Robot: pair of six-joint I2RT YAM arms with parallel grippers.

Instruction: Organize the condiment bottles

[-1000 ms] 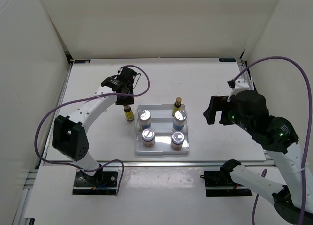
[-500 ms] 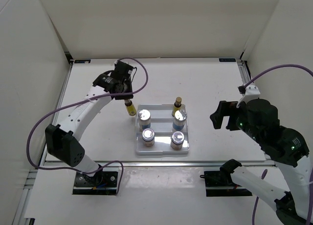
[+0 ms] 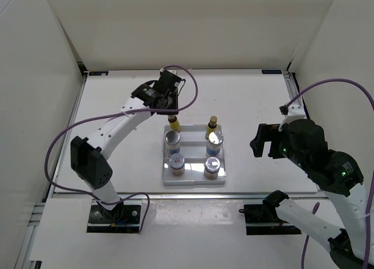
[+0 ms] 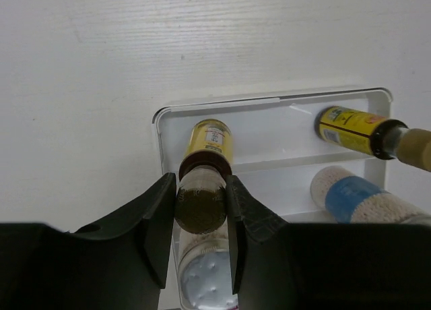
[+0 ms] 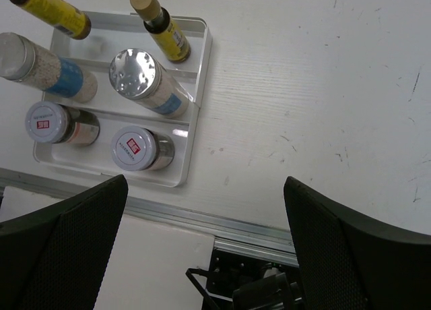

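Left gripper point(image 4: 202, 201): pinching amber bottle point(image 4: 210, 143), tilted at tray's point(image 4: 160, 125) back-left corner.
Right gripper point(image 3: 258, 141): spread wide, right of tray.
Second amber point(image 3: 213, 124): tray's back right.
Jars point(image 3: 172, 141): four, tray's lower steps.

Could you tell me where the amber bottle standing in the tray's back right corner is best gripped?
Probably at its cap and neck, from straight above: the amber bottle stands upright, the silver-lidded jar crowds its front, and the tray wall hugs its body.
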